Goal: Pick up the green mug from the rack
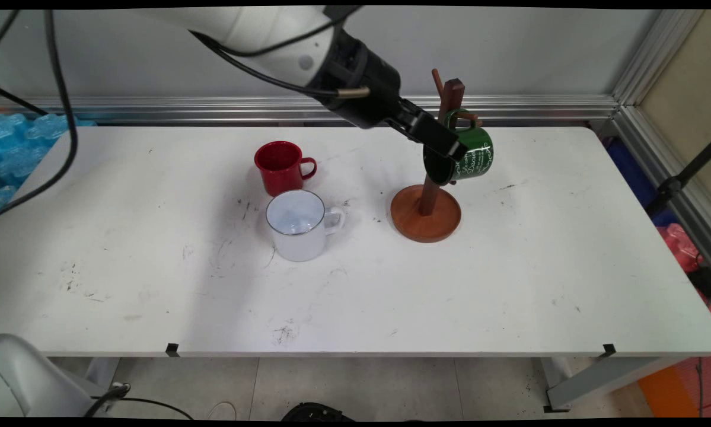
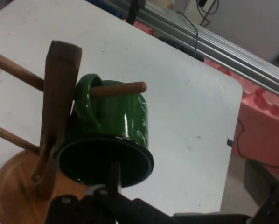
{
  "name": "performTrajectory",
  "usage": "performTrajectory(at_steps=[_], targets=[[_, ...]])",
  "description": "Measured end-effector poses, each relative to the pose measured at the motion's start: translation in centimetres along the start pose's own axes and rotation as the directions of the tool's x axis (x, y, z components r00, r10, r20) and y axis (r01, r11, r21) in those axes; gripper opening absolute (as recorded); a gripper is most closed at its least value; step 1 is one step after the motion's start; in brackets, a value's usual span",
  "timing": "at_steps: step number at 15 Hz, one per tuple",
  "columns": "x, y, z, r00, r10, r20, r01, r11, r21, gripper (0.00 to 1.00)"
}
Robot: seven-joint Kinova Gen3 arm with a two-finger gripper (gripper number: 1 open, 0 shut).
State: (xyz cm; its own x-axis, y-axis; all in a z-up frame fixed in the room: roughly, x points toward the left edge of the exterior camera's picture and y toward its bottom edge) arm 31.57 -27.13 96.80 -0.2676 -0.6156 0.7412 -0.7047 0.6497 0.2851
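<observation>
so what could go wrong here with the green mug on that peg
The gripper has one finger inside the green mug, whose handle hangs on a peg of the wooden mug tree. Pulling away crookedly could drag the mug off the peg, or tip the tree over.

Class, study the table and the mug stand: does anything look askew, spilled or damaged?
Nothing is spilled or broken. The green mug hangs tilted by its handle on a peg of the wooden stand, with the gripper at its rim. The red mug and white mug stand upright.
</observation>
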Motion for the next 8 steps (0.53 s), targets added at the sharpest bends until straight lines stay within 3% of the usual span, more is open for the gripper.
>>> performTrajectory(at_steps=[8], targets=[[-0.6, -0.3, 4.1, 0.994, -0.103, -0.024, 0.103, 0.995, 0.001, 1.00]])
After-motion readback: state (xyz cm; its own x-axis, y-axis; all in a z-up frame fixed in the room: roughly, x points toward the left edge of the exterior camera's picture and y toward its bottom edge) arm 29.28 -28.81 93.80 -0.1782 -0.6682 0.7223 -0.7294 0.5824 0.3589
